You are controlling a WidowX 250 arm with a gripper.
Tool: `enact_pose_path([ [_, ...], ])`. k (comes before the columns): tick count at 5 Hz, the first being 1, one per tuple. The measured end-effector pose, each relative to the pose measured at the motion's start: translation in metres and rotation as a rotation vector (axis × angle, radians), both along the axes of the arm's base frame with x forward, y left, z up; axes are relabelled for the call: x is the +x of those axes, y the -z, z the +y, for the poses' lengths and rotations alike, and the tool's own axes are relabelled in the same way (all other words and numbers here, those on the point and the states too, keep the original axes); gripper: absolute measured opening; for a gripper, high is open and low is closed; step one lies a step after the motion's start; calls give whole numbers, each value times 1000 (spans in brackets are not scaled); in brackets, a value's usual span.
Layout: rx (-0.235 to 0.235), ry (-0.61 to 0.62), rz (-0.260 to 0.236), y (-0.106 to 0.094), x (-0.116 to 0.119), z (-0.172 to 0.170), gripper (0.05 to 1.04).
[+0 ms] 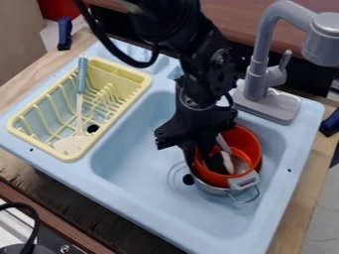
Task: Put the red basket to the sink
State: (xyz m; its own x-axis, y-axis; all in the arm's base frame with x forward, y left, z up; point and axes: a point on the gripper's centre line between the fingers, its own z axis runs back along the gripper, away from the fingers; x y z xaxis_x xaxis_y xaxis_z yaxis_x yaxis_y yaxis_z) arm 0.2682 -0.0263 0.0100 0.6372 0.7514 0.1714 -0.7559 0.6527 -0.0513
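Red basket (pixel 249 145): round, deep, orange-red, open at the top; lies slightly tilted in the right-hand part of the basin, atop a metal pot (pixel 210 188), with a pale utensil (pixel 227 159) inside. Sink (pixel 129 171): toy type, light blue, smooth, with rounded corners and a dark drain hole beside the pot.

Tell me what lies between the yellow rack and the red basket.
Camera view: from rack to basket, the blue basin, then the black gripper at the basket.

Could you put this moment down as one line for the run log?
red basket: inside sink, over metal pot | hand: at its rim | grip: unclear
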Motion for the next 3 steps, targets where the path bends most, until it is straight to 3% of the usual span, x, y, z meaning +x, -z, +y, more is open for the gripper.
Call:
enact_pose_path([
  [1, 7, 7, 9, 3, -1, 0, 80],
  [2, -24, -10, 18, 0, -3, 0, 62],
  [3, -78, -1, -4, -11, -3, 0, 55],
])
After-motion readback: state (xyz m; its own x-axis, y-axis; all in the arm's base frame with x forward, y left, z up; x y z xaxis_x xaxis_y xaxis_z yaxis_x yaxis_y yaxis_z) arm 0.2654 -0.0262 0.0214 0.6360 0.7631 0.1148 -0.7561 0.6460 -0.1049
